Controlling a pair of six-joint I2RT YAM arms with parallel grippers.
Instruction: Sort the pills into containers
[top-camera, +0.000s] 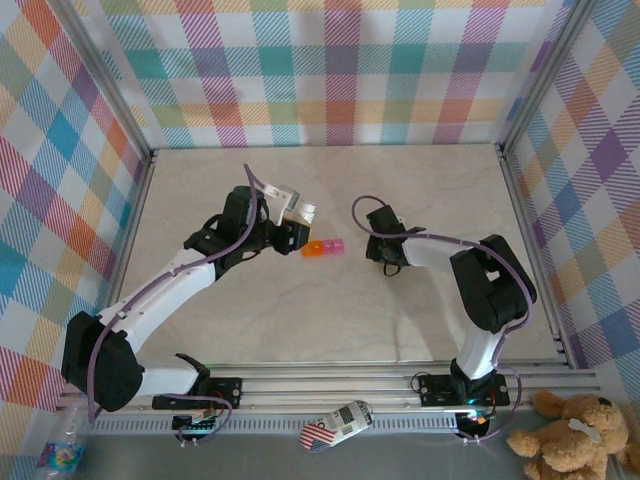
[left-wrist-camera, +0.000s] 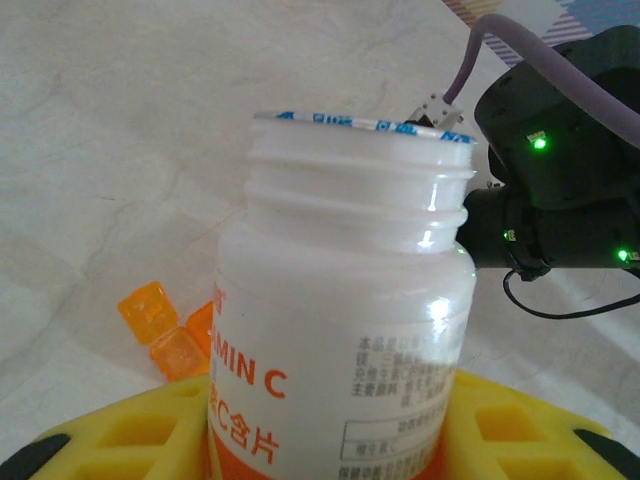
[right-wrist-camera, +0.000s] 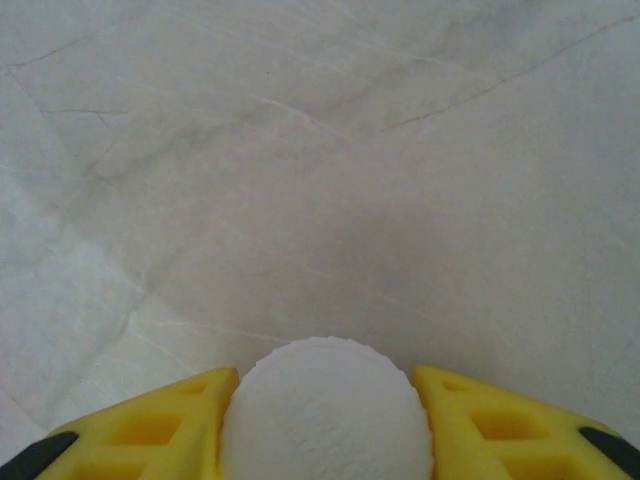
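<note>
I record the left end effector (left-wrist-camera: 330, 440) clamped on the uncapped pill bottle (left-wrist-camera: 350, 300) just beside the containers (top-camera: 322, 248) at mid-counter (top-camera: 300, 320), and the right end effector (right-wrist-camera: 325, 425) closed on the white cap (right-wrist-camera: 325, 395), so I judge opening done and all pill sorting outstanding.

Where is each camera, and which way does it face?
Top: above and behind the arm bases, looking down on table, left arm, right arm, boxes.
Left wrist: faces forward past yellow left fingers gripping an open bottle; right arm beyond.
Right wrist: looks down at table, right fingers flanking a white cap.
Shared: top and left wrist show bottle and boxes.
</note>
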